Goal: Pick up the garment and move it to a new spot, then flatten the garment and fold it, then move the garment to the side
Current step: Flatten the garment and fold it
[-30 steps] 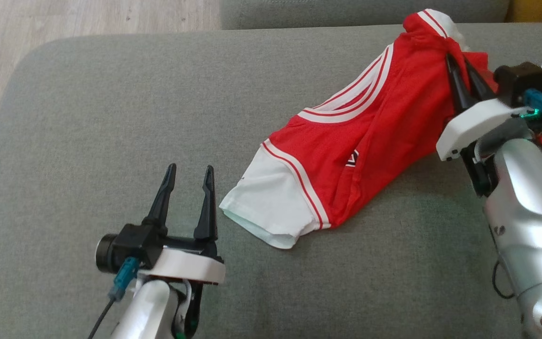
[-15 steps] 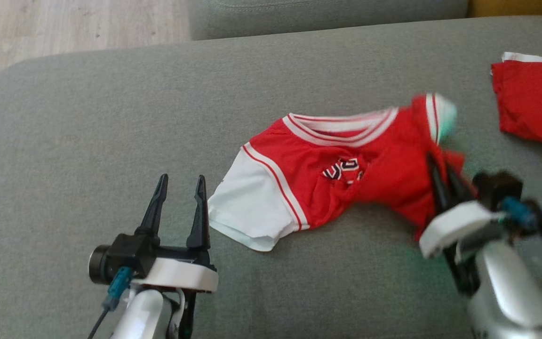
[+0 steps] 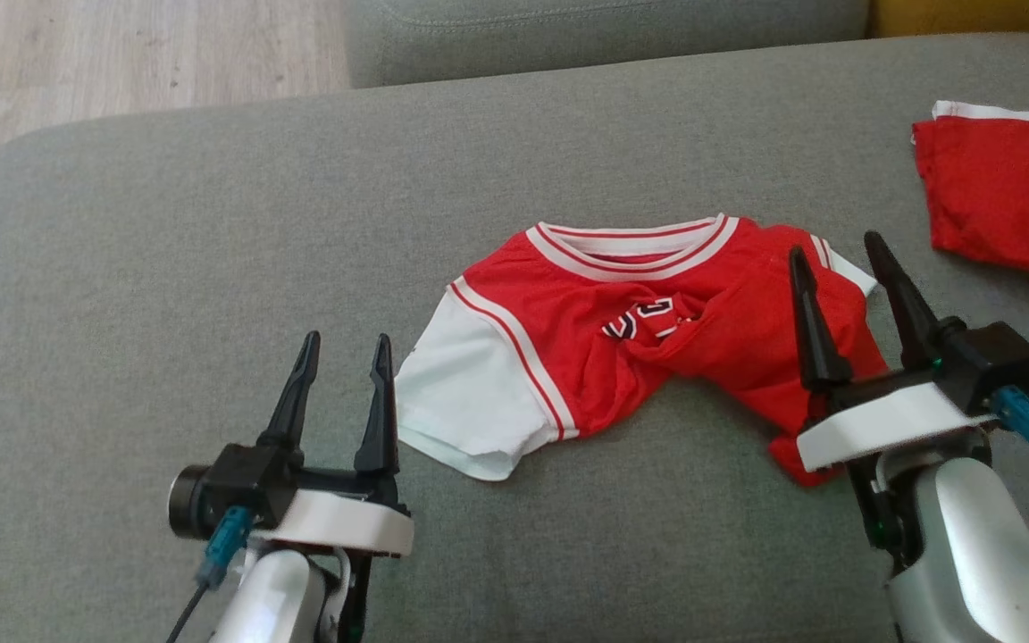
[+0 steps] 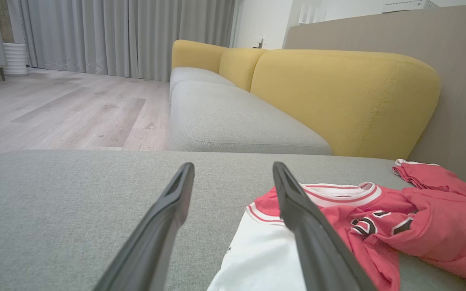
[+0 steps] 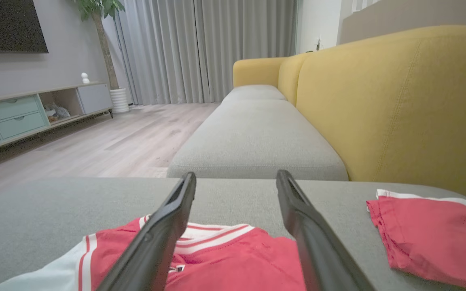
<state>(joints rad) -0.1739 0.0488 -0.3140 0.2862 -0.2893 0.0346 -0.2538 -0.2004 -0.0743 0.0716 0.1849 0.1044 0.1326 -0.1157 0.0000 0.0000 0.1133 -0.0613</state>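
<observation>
The garment lies crumpled on the sofa cushion, left gripper beside its white sleeve, right gripper at its other end, both wide apart and empty; pinching the bunched middle could catch several layers and tighten the twist.

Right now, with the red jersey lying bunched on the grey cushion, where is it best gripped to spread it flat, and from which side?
Likely the white sleeve, at its outer hem, from the robot's left with the left gripper, its open jaws just beside it. The sleeve lies flat with a free edge; the jersey is twisted at its middle.
</observation>
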